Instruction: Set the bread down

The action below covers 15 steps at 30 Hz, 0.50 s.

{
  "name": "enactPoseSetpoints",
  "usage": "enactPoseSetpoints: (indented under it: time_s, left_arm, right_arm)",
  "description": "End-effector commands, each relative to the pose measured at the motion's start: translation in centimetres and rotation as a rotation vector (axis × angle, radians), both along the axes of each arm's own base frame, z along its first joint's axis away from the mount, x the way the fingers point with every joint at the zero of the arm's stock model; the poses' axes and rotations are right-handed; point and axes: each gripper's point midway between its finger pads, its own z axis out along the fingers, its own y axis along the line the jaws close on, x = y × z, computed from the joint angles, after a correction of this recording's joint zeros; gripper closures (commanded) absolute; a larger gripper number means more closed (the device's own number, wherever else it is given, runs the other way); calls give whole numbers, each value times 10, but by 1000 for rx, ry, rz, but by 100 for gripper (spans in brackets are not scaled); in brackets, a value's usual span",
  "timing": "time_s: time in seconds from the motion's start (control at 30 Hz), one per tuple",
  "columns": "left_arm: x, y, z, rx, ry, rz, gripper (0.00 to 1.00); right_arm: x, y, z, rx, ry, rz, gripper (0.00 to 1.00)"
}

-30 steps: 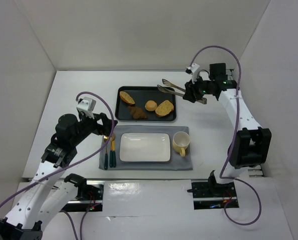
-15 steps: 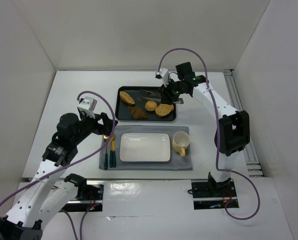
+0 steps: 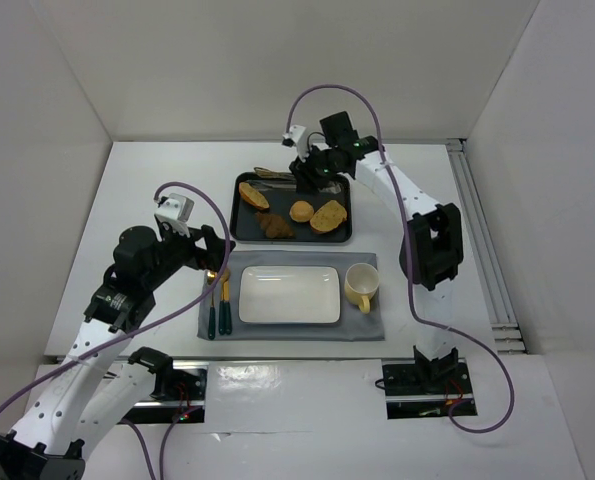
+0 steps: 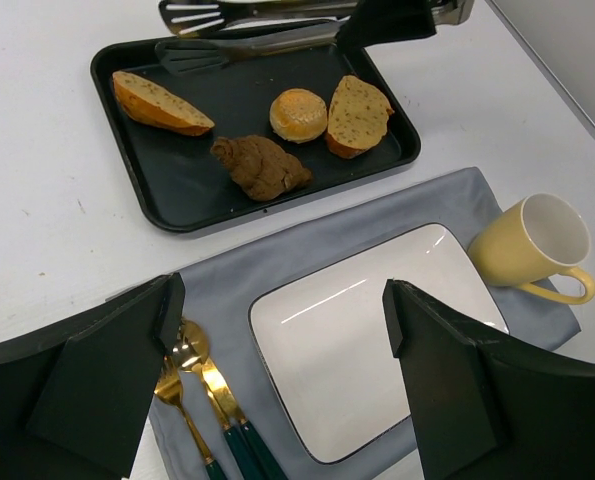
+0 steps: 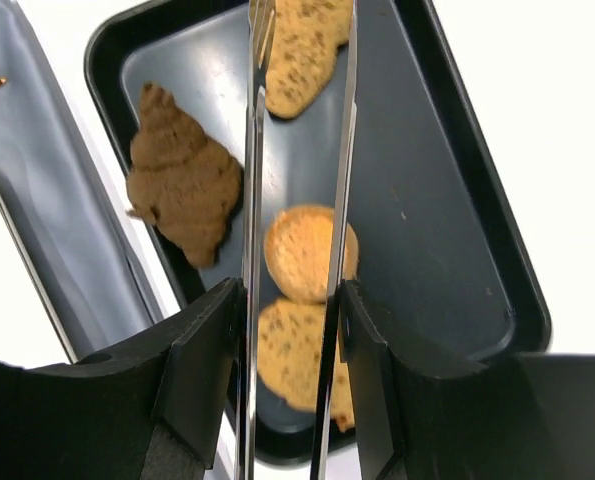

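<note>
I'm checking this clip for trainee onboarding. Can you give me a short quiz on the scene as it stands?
1. True or false: the white plate already holds a piece of bread.
2. The long bread slice lies: A on the plate, B in the black tray, C in the mug.
3. Fill in: the right tool is holding a pair of metal ____.

Key: 1 false, the white plate is bare; 2 B; 3 tongs.

oval bread (image 3: 253, 194) (dark crust), flat in tray (image 3: 239, 226)
</note>
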Motion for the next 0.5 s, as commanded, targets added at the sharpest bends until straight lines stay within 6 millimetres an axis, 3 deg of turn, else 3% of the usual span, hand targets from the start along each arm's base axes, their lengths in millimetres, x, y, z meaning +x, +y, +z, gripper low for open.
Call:
enactPoseSetpoints:
  time_s: [0.0, 0.03, 0.37, 0.47]
  left_arm:
    - [4, 2, 24, -8, -84, 7, 0]
    - [5, 4, 24, -6, -84, 18, 0]
    - [3, 4, 27, -9, -93, 18, 0]
    - [2, 4, 29, -12, -102, 18, 0]
  right_arm:
    - [-8, 24, 10, 13, -3, 45, 48]
    - [-4, 25, 1, 1, 6, 39, 48]
    - [-14, 56, -25, -26, 35, 82, 48]
    - [-8, 57, -32, -47, 6, 53, 48]
